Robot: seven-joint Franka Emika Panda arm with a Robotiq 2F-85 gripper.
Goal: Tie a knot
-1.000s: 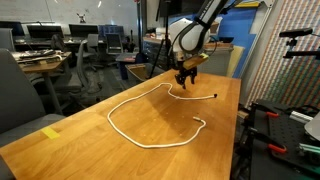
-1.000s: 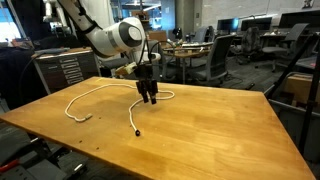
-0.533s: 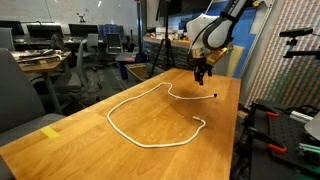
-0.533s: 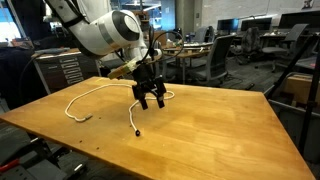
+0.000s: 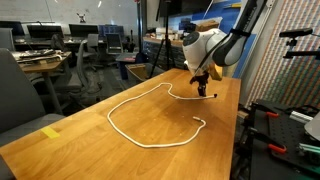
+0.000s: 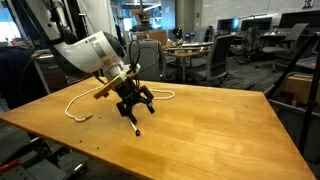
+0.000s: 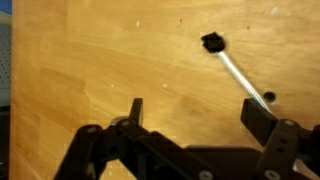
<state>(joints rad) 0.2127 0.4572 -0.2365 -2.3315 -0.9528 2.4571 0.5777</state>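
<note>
A long thin white rope (image 5: 150, 146) lies in a wide open curve on the brown wooden table (image 5: 160, 115). I see no knot in view. One end of the rope has a black tip (image 5: 215, 96), which also shows in an exterior view (image 6: 136, 130) and in the wrist view (image 7: 212, 42). My gripper (image 5: 203, 88) hangs just above the table near that end. It is open (image 6: 135, 106) and holds nothing. In the wrist view the gripper (image 7: 198, 112) has bare wood between its fingers, and the rope (image 7: 240, 75) runs past the right finger (image 7: 264, 115).
A small yellow tag (image 5: 50, 132) lies near the table's front left corner. The table's right edge (image 5: 238, 120) borders black stands and gear (image 5: 290, 120). Office chairs and desks (image 6: 215, 60) stand behind the table.
The gripper has opened wider. It sank slightly, tilted and moved toward the rope's black-tipped end. The rope lies still.
</note>
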